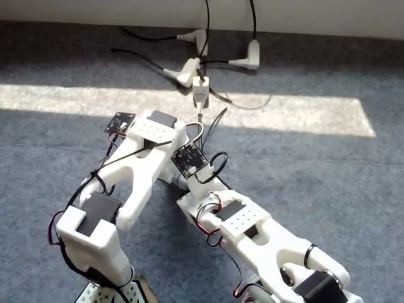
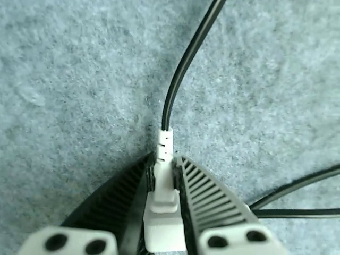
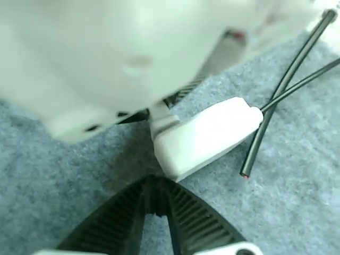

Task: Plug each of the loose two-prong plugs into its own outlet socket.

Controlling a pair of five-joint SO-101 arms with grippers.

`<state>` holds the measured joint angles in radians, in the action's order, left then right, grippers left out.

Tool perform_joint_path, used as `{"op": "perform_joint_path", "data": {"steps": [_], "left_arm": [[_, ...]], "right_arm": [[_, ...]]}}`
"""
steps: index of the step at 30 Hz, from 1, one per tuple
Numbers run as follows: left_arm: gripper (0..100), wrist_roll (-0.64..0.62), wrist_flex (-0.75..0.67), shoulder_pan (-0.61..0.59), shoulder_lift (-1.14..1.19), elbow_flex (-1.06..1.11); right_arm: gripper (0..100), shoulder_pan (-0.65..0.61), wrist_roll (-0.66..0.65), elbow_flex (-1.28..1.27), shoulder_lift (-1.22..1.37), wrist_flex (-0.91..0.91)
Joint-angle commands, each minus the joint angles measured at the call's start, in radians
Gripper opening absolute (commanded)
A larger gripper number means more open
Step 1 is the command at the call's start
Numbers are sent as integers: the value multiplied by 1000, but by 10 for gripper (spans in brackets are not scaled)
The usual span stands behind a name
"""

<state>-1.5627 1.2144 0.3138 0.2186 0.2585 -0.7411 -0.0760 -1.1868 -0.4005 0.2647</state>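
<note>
Working on a grey carpet (image 1: 328,189) leaves nothing firm under the parts. Its short pile gives, so a socket pushed from one end may slide away instead of taking the prongs. Your two white plastic arms crowd together, the left arm (image 1: 136,173) close beside the right arm (image 1: 252,224), and their loose wiring could snag if either swings.

The left gripper (image 2: 164,159) is clamped on a slim white plug (image 2: 163,212), with its ribbed black fingers (image 2: 212,196) pinching the smooth moulded sides. You hold it with the cable end leading outward, and I judge its front end already meets a socket.

The right gripper (image 3: 155,183) has its jaws pressed together on nothing, with the tips just short of a rounded white connector body (image 3: 204,135) lying on the pile. Other white connectors (image 1: 189,71) lie farther out on the carpet. The thin, glossy black cable (image 2: 183,69) looks springy and could twist the plug in your grip.
</note>
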Motion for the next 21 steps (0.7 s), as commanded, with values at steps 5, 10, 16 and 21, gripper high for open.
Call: {"op": "perform_joint_path", "data": {"steps": [5, 10, 16, 21], "left_arm": [[6, -8, -32, -10, -51, -31], [6, -8, -31, -12, -51, -31], [6, -6, 0, -2, -51, -30], [6, -6, 5, 2, -51, -30]], "right_arm": [[8, 21, -52, 39, -15, 127], [8, 105, -78, 41, -15, 173], [8, 226, -83, 93, -1, 127], [8, 246, -80, 96, -1, 70]]}}
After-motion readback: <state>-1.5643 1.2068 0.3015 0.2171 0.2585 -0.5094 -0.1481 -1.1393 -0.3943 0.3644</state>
